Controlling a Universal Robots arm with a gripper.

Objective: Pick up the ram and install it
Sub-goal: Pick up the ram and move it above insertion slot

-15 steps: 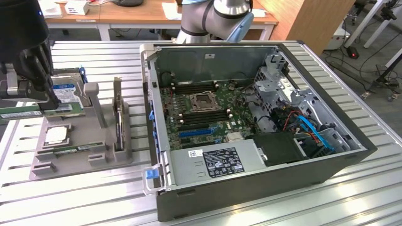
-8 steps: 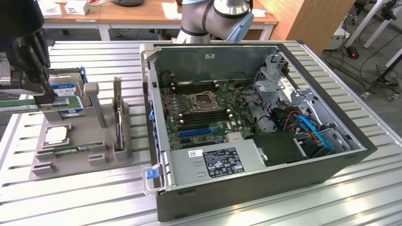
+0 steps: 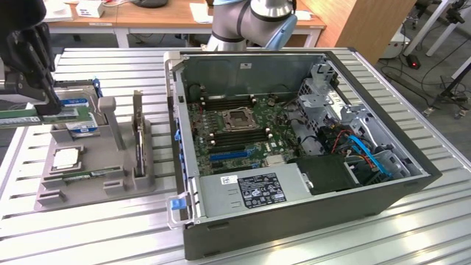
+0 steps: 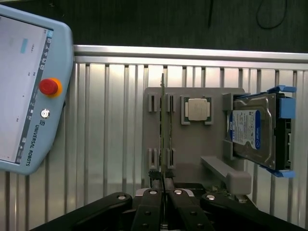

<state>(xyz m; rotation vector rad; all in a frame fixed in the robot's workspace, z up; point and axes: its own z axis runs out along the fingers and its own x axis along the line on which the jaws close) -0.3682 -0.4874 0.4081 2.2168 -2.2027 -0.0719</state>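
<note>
Gripper [image 4: 163, 182] nearest the lens, clenched on the ram [image 3: 17, 118]. The stick shows edge-on as 1 thin line between the fingers [image 4: 149, 211].

Ram hangs clear above the grey tray [image 3: 77, 190], long axis level, not touching it.

On the tray:
- 1 CPU [image 4: 196, 109] in its pocket
- hard drive [image 4: 255, 130] propped at 1 end
- second green stick [image 3: 88, 175] standing on edge at the opposite end

Teach pendant [image 4: 29, 86] sits off the tray's side away from the hard drive. Slatted table [image 3: 88, 232] under all of it.

Open computer case [image 3: 294, 221] stands to the exterior view's right of the tray, well apart from the ram. Motherboard [image 3: 220, 132] is exposed, with memory slots [image 3: 224, 102] flanking the CPU socket [image 3: 239, 118].

Step in hand, my reading: pick done, install not yet begun. Install calls for setting the stick's contact edge parallel over 1 free slot, then a straight, firm press. Any skew risks a jam.
</note>
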